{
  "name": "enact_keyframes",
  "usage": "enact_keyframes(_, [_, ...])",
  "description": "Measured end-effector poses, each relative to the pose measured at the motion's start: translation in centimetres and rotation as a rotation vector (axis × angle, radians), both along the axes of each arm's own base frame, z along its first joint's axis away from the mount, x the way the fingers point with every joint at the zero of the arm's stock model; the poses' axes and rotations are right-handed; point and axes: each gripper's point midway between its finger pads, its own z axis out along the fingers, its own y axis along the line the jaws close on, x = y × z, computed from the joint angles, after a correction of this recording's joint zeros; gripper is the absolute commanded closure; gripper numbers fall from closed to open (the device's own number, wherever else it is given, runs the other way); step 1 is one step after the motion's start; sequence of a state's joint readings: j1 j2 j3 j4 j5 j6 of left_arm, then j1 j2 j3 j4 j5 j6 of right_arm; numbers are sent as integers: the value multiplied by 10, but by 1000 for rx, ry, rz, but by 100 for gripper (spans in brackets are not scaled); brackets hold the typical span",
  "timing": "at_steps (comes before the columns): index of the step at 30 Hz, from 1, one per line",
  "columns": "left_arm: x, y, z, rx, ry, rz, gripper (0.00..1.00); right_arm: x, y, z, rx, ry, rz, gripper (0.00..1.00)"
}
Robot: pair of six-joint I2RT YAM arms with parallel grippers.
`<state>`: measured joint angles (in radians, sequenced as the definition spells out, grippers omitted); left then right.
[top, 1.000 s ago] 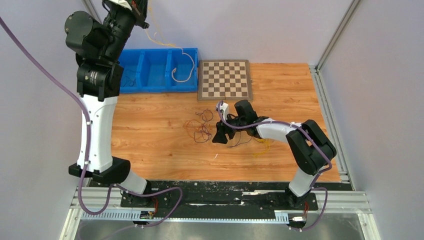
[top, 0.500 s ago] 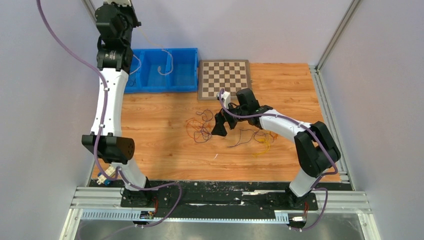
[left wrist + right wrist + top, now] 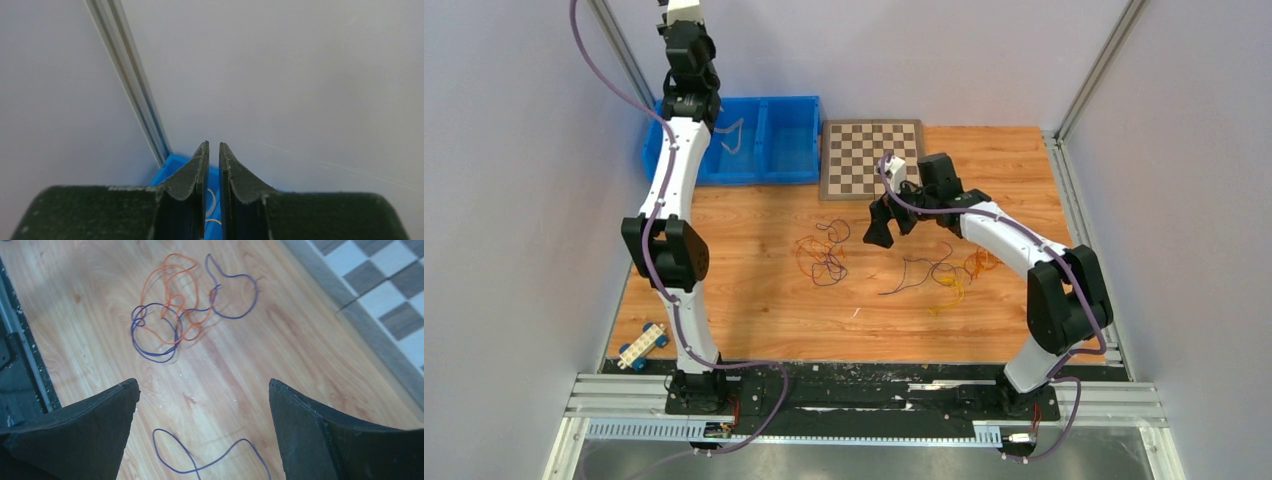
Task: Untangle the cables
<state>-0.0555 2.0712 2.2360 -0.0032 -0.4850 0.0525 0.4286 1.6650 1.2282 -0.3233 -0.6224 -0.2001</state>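
Right wrist: right gripper (image 3: 202,385) gapes empty, left gripper (image 3: 213,150) (left wrist view) barely parted, empty; we should pinch one orange cable (image 3: 170,305) at eleven o'clock.

Cables (image 3: 175,322) orange+purple; bin (image 3: 789,178) blue; board (image 3: 872,158) brn/wht checks.

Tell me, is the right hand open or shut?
Open. In the right wrist view, the right hand has its two fingers far apart, holding nothing.
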Motion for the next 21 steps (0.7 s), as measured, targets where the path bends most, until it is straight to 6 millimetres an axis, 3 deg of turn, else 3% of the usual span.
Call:
enact_keyframes(7, [41, -5, -62, -12, 56, -15, 78, 26, -26, 2, -16, 3, -72, 0])
enact_keyframes(8, [44, -6, -68, -19, 62, -24, 75, 28, -28, 0, -21, 8, -80, 0])
enact_keyframes(11, [53, -15, -80, -49, 68, -78, 51, 28, -34, -6, -37, 28, -92, 0])
enact_keyframes(17, [57, -25, -92, -93, 120, -270, 27, 25, -37, -11, -56, 39, -85, 0])
enact_keyframes(21, [41, 12, -110, -141, 235, -388, 14, 26, -40, -11, -60, 39, -87, 0])
